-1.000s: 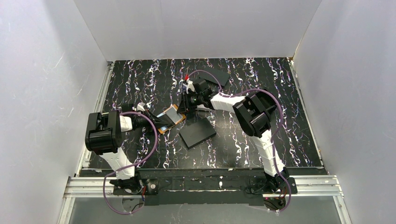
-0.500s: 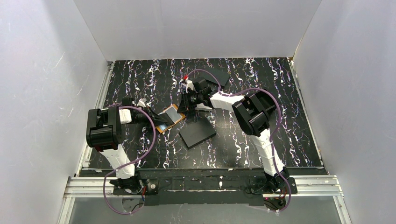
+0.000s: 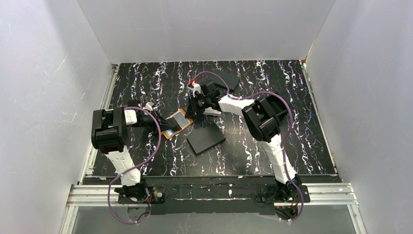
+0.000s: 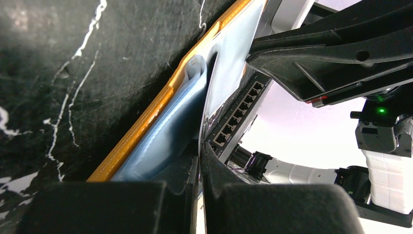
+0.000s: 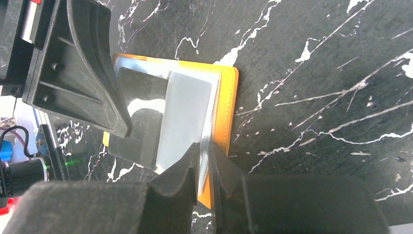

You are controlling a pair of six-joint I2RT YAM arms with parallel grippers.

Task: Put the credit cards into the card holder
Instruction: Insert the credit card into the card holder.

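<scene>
Card holder (image 3: 178, 122): lies open mid-table on the table (image 3: 146, 87) between the two hands, orange cover down and pale blue-grey inside up.
Left hand (image 4: 199, 157): closed tight, with a thin black card pinched in its grip.
Right hand (image 5: 204, 155): narrow, a mere slit at the holder's edge, with the corner of a pale sheet (image 5: 187, 117) in that slit. We cannot tell whether the sheet is a card or a pocket leaf.
Top view only: a black rectangle (image 3: 206, 138) lies flat just beside the holder, toward the arm bases. A second black rectangle (image 3: 228, 80) lies near the back edge, well apart.
Left wrist view only: the blue-grey pocket gapes beside the pinched card, and the orange rim runs along the table.
Right wrist view only: the left hand's black body overlaps the holder's far half.
</scene>
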